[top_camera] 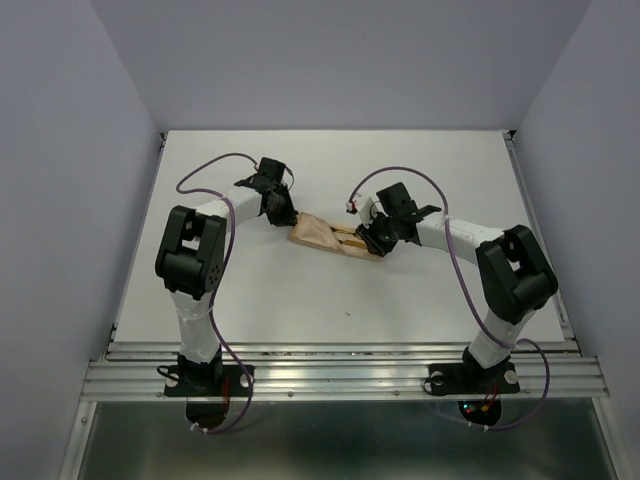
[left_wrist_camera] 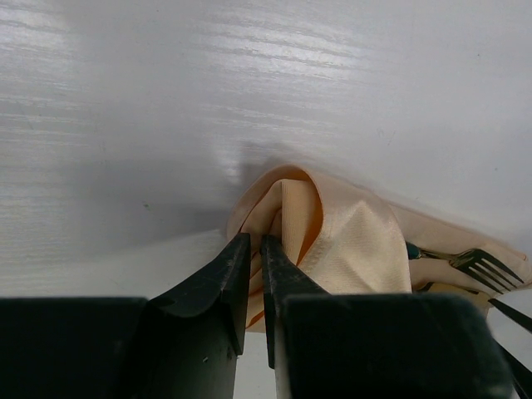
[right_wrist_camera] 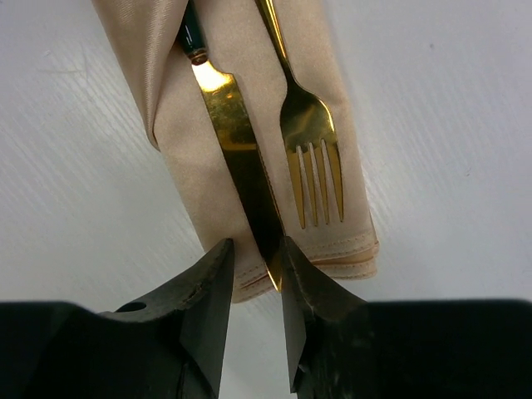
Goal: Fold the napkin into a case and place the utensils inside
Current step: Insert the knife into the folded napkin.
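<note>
Got a peach-orange napkin point(top_camera: 325, 236) here, folded into a long narrow pocket and lying slantwise near the middle of the white desk point(top_camera: 400, 300), right between the two arms. Bunched and puffy at the left end, flat and neat at the right end with layered hems.

Left gripper point(top_camera: 281, 214) down at the bunched end. Going by the left wrist cam: fingers nearly together, pinched on a raised fold of the cloth, with only a sliver of gap. So clamped on the napkin, pretty clearly.

Right gripper point(top_camera: 371, 241) down at the flat end. Going by the right wrist cam: fingers a narrow gap apart, straddling the tip of a gold knife point(right_wrist_camera: 237, 141). Seems to touch the blade tip with one finger. Honestly can't tell whether actually squeezing it or just sitting around it.

Also a gold fork point(right_wrist_camera: 312, 141) just beside the knife, tines toward the gripper, both lying on top of the cloth. Knife with a dark handle slipping under a folded flap at the far end, tip reaching the hem. Fork tines stopping short of the hem, and peeking out past the puffy fold in the left wrist view too.

Purple cables point(top_camera: 230, 154) looping off both arms.
</note>
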Action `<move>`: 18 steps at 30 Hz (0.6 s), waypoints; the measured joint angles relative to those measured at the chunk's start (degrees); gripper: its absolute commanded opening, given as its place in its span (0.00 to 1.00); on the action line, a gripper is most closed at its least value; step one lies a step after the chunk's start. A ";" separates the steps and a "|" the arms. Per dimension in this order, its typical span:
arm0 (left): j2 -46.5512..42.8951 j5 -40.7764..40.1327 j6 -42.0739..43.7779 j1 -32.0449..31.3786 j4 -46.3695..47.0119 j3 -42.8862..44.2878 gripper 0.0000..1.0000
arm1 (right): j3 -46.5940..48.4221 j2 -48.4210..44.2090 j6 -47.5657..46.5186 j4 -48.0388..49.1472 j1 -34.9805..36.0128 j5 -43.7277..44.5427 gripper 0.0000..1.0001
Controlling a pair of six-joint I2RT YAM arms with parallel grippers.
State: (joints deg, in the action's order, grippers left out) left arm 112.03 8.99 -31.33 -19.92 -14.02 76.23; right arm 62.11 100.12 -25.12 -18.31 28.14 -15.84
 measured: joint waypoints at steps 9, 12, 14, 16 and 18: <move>0.00 -0.07 0.44 0.00 -0.20 0.00 0.22 | 0.00 0.07 0.72 1.44 0.00 2.36 0.32; 0.00 -0.26 0.63 0.00 -0.48 0.00 0.22 | 0.00 0.50 0.94 2.23 0.00 2.47 0.31; 0.00 -0.37 0.74 0.00 -0.55 0.00 0.22 | -0.02 1.03 0.98 2.29 0.00 2.47 0.30; 0.00 -0.46 0.83 0.00 -0.61 0.00 0.22 | -0.02 1.42 0.98 2.32 0.00 2.43 0.30; 0.00 -0.46 0.87 0.00 -0.66 0.00 0.22 | -0.02 1.55 0.98 2.34 0.00 2.36 0.30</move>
State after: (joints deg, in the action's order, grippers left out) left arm 112.03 8.54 -30.46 -19.92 -14.68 76.23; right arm 62.08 101.67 -24.14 -15.97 28.14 -13.47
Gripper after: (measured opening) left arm 0.218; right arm 0.300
